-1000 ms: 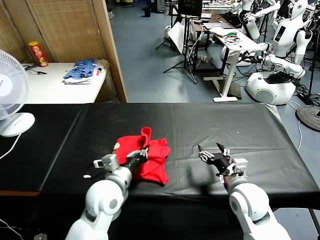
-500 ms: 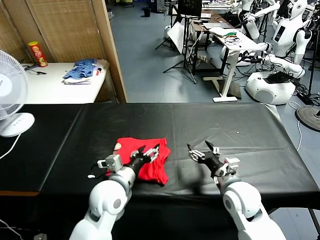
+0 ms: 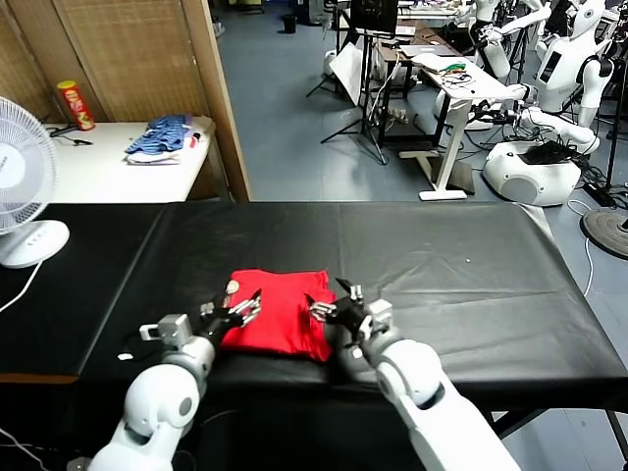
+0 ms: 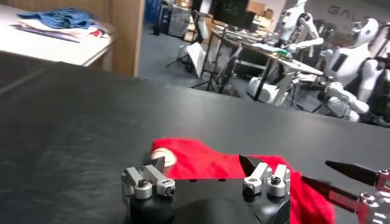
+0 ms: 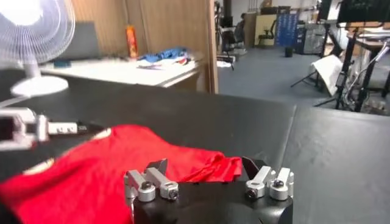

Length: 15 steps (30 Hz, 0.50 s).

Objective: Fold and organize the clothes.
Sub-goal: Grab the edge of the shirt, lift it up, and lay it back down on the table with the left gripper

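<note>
Both hands (image 3: pixel 238 311) (image 3: pixel 330 305) spread, flanking folded T-shirt (image 3: pixel 280 312) edges.

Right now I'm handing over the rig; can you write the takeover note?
Left gripper: open, holding nothing, at the left edge of the red T-shirt.
Right gripper: open, holding nothing, at the shirt's right edge.
Shirt: lying as a compact folded bundle near the front of the black table.
Done: shirt appears folded.
Left: neaten the folds if needed, then put it in its place.

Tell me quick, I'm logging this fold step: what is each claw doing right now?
Left claw: open, holding nothing, at the red T-shirt's left edge.
Right claw: open, holding nothing, at its right edge.
</note>
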### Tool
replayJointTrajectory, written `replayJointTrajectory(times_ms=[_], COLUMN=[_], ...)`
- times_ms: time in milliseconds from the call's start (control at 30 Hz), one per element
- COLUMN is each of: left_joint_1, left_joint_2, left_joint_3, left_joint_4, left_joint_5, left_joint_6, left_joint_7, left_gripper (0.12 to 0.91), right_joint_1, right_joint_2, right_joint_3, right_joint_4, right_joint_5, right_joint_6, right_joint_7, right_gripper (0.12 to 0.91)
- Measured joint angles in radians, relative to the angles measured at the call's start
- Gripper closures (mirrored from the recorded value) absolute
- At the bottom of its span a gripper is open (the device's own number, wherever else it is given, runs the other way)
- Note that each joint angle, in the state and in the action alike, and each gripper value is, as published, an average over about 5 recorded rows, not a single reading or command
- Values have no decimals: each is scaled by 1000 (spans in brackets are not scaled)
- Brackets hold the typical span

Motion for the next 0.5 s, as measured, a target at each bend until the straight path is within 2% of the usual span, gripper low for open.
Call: replayJointTrajectory(times_ms=[133,233,333,500], left_joint_1=[-1,-4,-5,-5], left_joint_2=[2,-2,-5,-9], left_joint_3=[-22,-36,-51,-82], left_joint_4=[20,38,61,98], left_joint_5=[-11,-33,-69,-164], left_joint_6=[-12,-20,-32,-41], left_joint_7=[16,21,24,33], left_gripper=[232,232,232,232], right_joint_1=[-5,-13,-21,-40], right_joint_2=[9,17,20,13], right_joint_3=[-21,-23,-14,16], right_joint_4=[-36,-45,-39,11], right_joint_5=[-139,-184,-175,-103], right_joint_6=[0,11,37,93], right_joint_7=[12,19,38,82], right_gripper=[227,227,227,227])
